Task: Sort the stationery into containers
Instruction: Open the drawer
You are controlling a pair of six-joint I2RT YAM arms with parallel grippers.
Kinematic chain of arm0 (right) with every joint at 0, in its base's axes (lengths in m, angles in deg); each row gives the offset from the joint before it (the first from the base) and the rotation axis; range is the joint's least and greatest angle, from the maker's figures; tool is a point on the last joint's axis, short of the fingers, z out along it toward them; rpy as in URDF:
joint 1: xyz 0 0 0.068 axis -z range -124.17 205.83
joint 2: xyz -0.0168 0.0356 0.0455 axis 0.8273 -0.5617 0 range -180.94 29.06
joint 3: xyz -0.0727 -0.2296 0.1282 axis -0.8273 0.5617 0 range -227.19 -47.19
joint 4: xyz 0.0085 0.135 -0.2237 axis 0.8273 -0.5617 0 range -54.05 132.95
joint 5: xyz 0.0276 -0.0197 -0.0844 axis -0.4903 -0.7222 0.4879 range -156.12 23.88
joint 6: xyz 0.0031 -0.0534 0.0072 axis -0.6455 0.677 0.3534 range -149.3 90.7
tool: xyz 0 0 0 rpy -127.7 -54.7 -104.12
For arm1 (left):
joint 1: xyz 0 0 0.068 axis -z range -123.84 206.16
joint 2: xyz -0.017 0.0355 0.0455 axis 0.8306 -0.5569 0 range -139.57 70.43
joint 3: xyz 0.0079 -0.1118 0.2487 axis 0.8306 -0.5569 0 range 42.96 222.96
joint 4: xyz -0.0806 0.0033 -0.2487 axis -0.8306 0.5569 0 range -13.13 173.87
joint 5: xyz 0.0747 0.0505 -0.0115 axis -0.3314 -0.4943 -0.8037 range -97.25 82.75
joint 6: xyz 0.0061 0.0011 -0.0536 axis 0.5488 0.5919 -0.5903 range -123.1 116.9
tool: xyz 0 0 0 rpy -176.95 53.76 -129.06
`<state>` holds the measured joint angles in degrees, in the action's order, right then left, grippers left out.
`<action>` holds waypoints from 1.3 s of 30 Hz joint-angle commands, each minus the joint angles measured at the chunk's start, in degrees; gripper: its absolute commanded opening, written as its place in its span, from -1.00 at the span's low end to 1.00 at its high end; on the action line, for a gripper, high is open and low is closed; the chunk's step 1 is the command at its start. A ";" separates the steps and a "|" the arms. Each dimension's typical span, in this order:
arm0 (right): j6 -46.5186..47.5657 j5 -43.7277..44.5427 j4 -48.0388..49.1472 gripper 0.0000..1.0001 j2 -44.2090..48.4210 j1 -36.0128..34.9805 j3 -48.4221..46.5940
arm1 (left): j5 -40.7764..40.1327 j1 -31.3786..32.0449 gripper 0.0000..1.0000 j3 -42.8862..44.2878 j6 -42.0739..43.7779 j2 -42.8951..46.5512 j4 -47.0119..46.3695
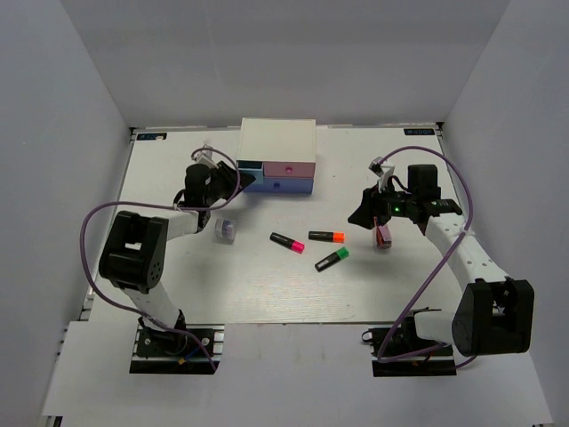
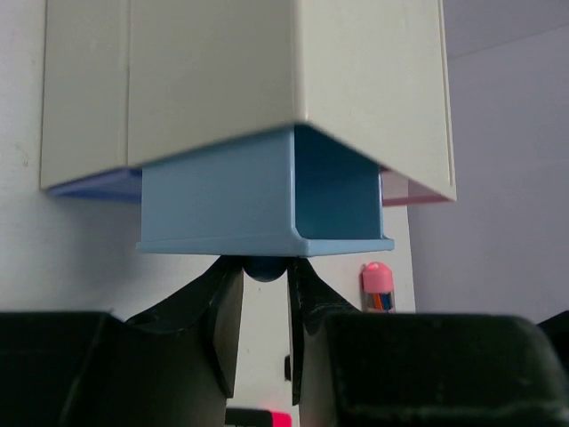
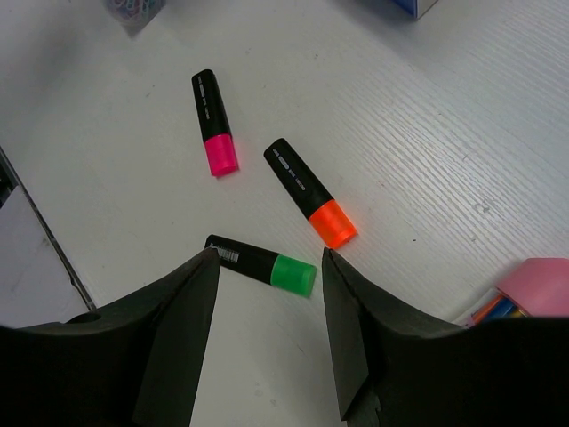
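Here, light blue drawer (image 2: 231, 200) juts past chest (image 2: 240, 71) (knob (image 2: 263, 269) pinched).

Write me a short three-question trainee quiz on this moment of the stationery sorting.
1. True or false: the left end effector is shut on the knob of the light blue drawer.
2. Which cap colour shows between the fingers of the open right end effector in its wrist view? A pink, B orange, C green.
3. How many highlighters lie on the table?
Key: 1 true. 2 C, the green highlighter. 3 three.
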<state>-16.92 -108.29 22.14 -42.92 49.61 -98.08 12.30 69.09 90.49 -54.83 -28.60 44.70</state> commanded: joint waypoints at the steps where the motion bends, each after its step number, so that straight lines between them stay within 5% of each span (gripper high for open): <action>1: -0.51 -0.89 1.04 0.12 1.41 0.07 -1.93 | 2.86 1.39 -0.82 -4.28 0.84 4.62 1.49; 15: -1.04 -1.16 1.22 0.12 1.76 0.07 -1.58 | 1.10 3.59 -0.86 -13.42 0.84 12.80 1.66; 33: -0.78 -0.98 0.60 0.14 2.46 -0.02 -1.49 | -1.36 4.12 -0.86 -10.79 0.31 10.08 10.54; 39: 6.48 -6.24 -1.41 0.17 0.10 -0.99 -5.52 | -0.30 4.12 -0.86 -10.79 0.84 10.60 10.54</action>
<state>-15.52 -109.91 21.20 -42.20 49.30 -99.04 11.23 72.21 79.82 -55.68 -16.97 48.70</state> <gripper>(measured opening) 0.582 0.327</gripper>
